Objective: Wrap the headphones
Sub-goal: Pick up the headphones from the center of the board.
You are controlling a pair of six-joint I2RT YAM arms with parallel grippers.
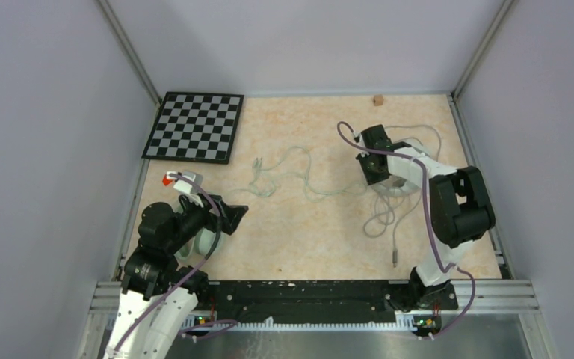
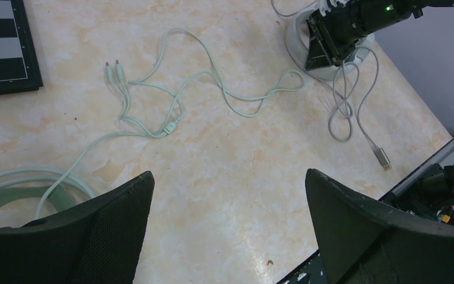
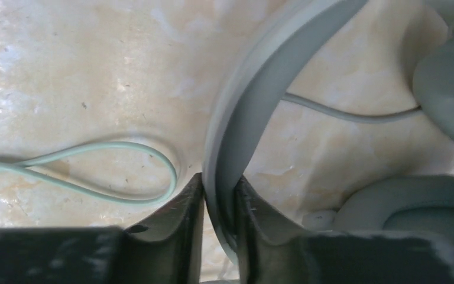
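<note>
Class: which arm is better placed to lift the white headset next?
Probably right: the right end effector grips the white headset's headband; the left end effector is open, by the green headset.

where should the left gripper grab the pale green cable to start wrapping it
Probably the single strand of the pale green cable just before its splitter, from straight above, left gripper fingers straddling it: it lies flat and alone on the table there, while past the splitter it loops and crosses.

White headset [image 3: 260, 100] lies at right, grey cable [image 2: 380, 155] looped; mint-green headset [image 2: 12, 200] near left, pale-green cable [image 2: 168, 127] sprawled mid-table.
</note>
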